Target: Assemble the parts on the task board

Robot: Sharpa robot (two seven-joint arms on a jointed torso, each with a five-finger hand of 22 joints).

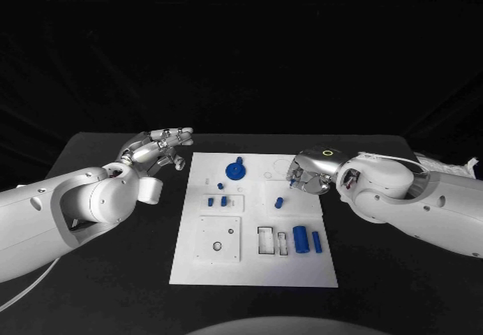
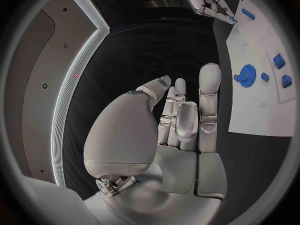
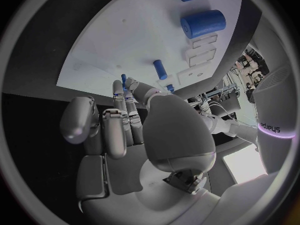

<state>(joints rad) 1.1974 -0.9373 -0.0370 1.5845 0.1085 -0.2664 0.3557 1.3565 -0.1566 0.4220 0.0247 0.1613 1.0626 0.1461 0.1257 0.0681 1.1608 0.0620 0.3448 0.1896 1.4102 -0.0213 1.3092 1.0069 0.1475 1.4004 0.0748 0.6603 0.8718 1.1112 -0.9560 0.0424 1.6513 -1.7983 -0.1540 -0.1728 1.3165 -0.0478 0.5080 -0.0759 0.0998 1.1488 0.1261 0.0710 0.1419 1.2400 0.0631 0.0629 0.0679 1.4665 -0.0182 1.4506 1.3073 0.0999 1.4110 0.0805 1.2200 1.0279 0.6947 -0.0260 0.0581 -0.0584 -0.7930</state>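
My left hand (image 1: pixel 158 149) hovers over the black table (image 1: pixel 100 293) just off the far left corner of the task board (image 1: pixel 254 276), fingers partly bent and close together, grasping nothing; my left wrist view shows the palm bare. My right hand (image 1: pixel 309 172) hangs at the board's far right edge, fingers angled down toward the white surface; my right wrist view shows a small blue part (image 3: pixel 124 80) at my fingertips (image 3: pixel 128 91), but I cannot tell whether I am pinching it. On the board, a blue gear (image 1: pixel 236 169) sits near the far middle, small blue pegs (image 1: pixel 218 201) stand at the centre left, one short blue pin (image 1: pixel 280 203) lies centre right, and a thick blue cylinder (image 1: pixel 301 240) rests beside a slimmer blue rod (image 1: pixel 317 241) near the right edge.
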